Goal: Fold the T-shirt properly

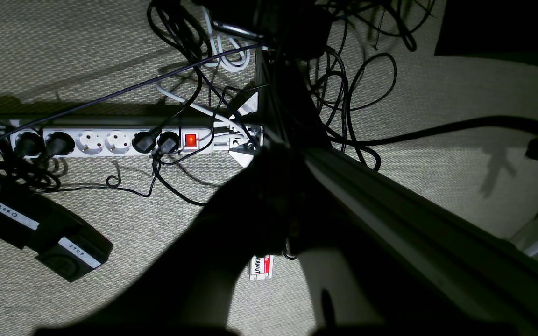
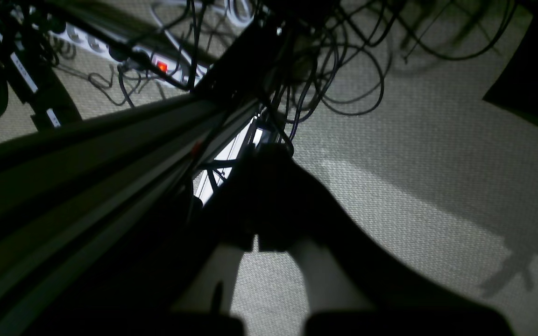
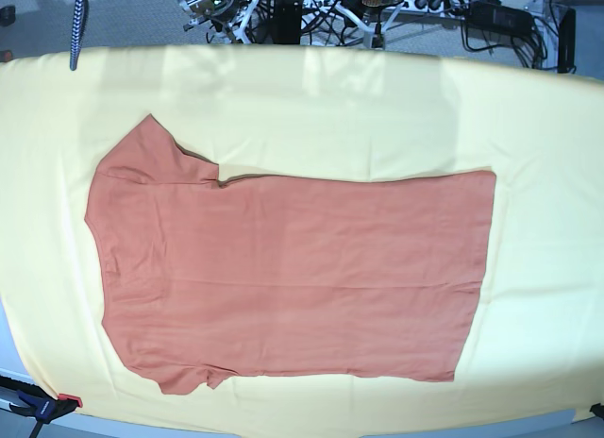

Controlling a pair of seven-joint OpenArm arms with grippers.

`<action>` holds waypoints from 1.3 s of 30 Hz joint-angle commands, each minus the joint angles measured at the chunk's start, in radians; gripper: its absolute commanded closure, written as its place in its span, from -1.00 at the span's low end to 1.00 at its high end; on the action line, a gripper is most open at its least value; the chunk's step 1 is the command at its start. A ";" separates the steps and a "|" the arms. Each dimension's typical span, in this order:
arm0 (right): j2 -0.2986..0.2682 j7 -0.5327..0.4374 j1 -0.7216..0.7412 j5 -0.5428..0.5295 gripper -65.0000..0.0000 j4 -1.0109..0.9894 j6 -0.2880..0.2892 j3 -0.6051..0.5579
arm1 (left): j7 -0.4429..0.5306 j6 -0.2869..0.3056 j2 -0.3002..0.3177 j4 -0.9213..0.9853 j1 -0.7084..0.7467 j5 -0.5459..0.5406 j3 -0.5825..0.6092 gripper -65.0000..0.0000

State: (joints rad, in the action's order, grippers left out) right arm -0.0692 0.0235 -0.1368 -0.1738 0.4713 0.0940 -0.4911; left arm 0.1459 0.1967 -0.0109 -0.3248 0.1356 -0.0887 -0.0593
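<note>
The rust-orange T-shirt (image 3: 283, 277) lies flat and spread out on the pale yellow cloth (image 3: 377, 108) in the base view. Its neck and both sleeves are at the left and its hem is at the right. The white tag does not show. Parts of both arms show at the top edge of the base view. Both wrist cameras look down at the floor beside the table. My left gripper (image 1: 278, 233) and my right gripper (image 2: 269, 200) show only as dark silhouettes, far from the shirt. Nothing shows in either one.
A white power strip (image 1: 110, 140) with a lit red switch, several tangled black cables (image 1: 343, 93) and a metal frame beam (image 1: 414, 210) lie below the arms on woven carpet. A clamp (image 3: 38, 405) grips the cloth at the table's front left corner.
</note>
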 commanded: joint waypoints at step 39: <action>-0.014 0.198 -0.090 0.126 1.00 0.055 -0.058 -0.001 | -0.178 0.080 0.000 -0.205 0.141 0.051 0.013 1.00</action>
State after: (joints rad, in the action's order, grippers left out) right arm -0.0780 0.2207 -0.2214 -0.0452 0.5209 0.0364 -0.4911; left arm -0.0265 0.2699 -0.0097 -0.5266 0.2638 -0.0360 -0.0483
